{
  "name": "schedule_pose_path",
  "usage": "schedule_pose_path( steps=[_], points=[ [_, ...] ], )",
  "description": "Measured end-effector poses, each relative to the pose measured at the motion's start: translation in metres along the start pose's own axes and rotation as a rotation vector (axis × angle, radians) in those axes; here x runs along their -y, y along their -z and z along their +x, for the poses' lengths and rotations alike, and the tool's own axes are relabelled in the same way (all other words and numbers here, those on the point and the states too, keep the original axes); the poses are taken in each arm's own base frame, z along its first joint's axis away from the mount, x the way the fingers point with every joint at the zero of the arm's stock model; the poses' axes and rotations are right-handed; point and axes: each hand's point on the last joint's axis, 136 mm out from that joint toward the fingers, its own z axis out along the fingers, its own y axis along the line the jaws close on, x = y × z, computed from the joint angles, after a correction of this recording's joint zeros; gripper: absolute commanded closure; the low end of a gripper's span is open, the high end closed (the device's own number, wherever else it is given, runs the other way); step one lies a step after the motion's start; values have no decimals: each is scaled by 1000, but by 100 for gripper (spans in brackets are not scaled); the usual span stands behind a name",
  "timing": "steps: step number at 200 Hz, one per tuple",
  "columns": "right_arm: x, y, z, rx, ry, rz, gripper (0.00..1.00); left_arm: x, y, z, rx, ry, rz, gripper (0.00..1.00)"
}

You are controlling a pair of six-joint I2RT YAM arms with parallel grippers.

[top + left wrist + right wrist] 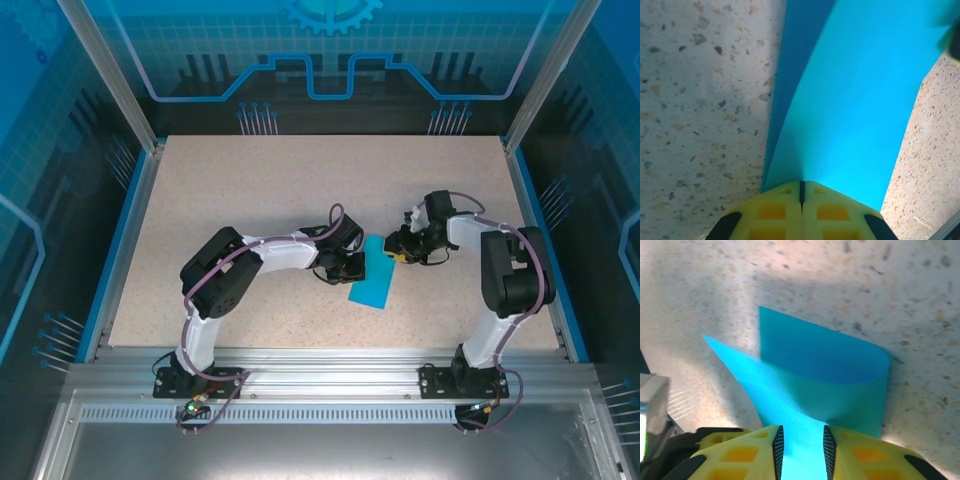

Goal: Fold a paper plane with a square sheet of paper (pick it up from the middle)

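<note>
**As the square sheet of paper [374, 281] curls mid-worktop [250, 180]**

One flap arches over the rest. Left gripper [801, 192] jaws pinched shut on its edge. Right gripper [800, 440] jaws stand apart, with the paper running between them.

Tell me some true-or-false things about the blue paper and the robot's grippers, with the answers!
1. The sheet of paper is red. False: it is teal-blue.
2. The left gripper is shut on the paper's edge. True.
3. The right gripper has its jaws pressed tight together. False: they stand apart, with paper between them.
4. The paper is bent over in a curve. True.
5. The paper is a finished pointed plane. False: it is only curled over once.
</note>
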Motion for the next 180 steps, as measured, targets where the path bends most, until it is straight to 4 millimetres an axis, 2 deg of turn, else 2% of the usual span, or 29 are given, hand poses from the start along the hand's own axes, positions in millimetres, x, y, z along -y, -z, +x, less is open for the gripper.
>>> schedule_pose_path(
  steps=[20,50,82,107,137,180],
  points=[
    [11,-7,1,-12,-35,30,71,0,0,0,0,0,0,100],
    [12,-8,0,-9,-61,31,71,0,0,0,-1,-1,0,100],
    [9,-4,-3,7,-70,28,70,0,0,0,-1,-1,0,100],
    [-1,3,-12,47,-65,-10,70,0,0,0,-1,-1,0,100],
    [-2,6,-19,68,-85,-21,71,0,0,0,-1,-5,0,100],
    [13,-7,-20,61,-162,9,71,0,0,0,-1,-17,0,100]
  ],
)
